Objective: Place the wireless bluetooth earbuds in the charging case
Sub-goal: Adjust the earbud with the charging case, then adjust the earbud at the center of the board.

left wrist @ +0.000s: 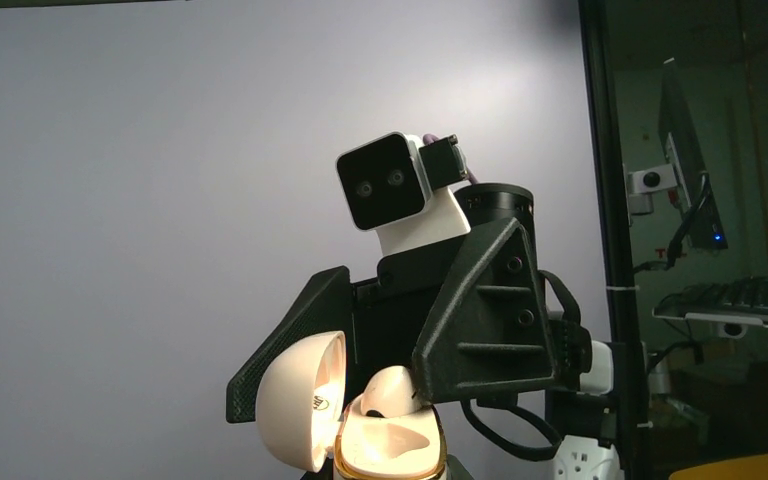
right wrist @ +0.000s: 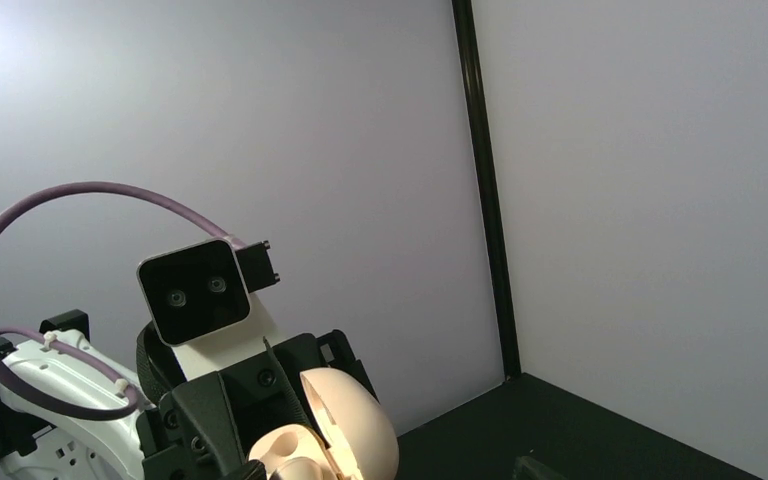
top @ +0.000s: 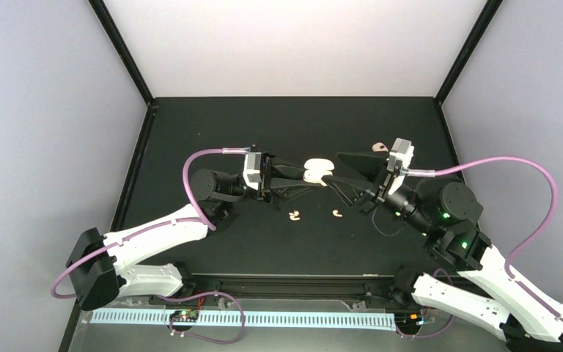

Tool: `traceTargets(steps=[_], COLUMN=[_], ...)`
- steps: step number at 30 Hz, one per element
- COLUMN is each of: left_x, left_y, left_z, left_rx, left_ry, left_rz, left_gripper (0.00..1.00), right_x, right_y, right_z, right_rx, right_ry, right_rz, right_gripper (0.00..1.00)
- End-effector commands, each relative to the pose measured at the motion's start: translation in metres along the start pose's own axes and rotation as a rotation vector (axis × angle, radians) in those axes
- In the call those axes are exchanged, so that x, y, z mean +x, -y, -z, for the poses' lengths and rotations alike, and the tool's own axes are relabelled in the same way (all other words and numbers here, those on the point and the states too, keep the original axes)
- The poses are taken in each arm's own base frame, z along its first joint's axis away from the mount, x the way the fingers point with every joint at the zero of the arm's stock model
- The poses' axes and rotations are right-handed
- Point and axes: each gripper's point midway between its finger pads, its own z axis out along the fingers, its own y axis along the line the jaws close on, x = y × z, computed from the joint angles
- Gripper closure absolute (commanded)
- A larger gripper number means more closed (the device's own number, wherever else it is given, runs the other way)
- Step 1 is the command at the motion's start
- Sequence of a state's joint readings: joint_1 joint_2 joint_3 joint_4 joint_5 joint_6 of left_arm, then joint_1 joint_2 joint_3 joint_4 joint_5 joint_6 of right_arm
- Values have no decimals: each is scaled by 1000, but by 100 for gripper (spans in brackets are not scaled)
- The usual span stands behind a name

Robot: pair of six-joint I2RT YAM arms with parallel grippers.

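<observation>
Charging case (left wrist: 390, 445) clenched in left gripper (top: 306, 175) over black table (top: 227, 125); right gripper (top: 332, 169) released; grey walls (top: 44, 110).

Matte black table (top: 190, 125). Two cream earbuds lie loose on it near the middle: the left earbud (top: 294, 215) and the right earbud (top: 338, 213), near each other but not touching. A pinkish rounded object (top: 376, 146) sits well apart, far right.

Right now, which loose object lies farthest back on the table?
The pinkish rounded object beside the right wrist camera; the two earbuds lie side by side nearer the front.
</observation>
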State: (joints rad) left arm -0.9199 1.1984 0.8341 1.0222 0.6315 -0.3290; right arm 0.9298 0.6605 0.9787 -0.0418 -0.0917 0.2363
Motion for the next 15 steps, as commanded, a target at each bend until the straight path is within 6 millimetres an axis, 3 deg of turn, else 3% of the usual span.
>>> traceTargets(steps=[1,6,10,13,15], left_x=[-11,-13,-10,-7,-7], left_y=[9,6,0,-1,1], left_z=[-3,2,15,31,43], left_rx=[35,-8,-80,-137,-167], left_ry=[30,38,6,-24,-44], left_rz=[-41,-57,-88,-109,-118], left_gripper=[98,98,98,98,98], right_x=[-16,-36,-42,-20,8], right_y=[-4,-10,9,35,53], right_z=[3,23,45,48,44], right_rx=[-12,-18,108,244,328], right_ry=[40,104,128,44,-61], right_rz=[1,43,85,95,89], right_gripper=[37,35,35,35,35])
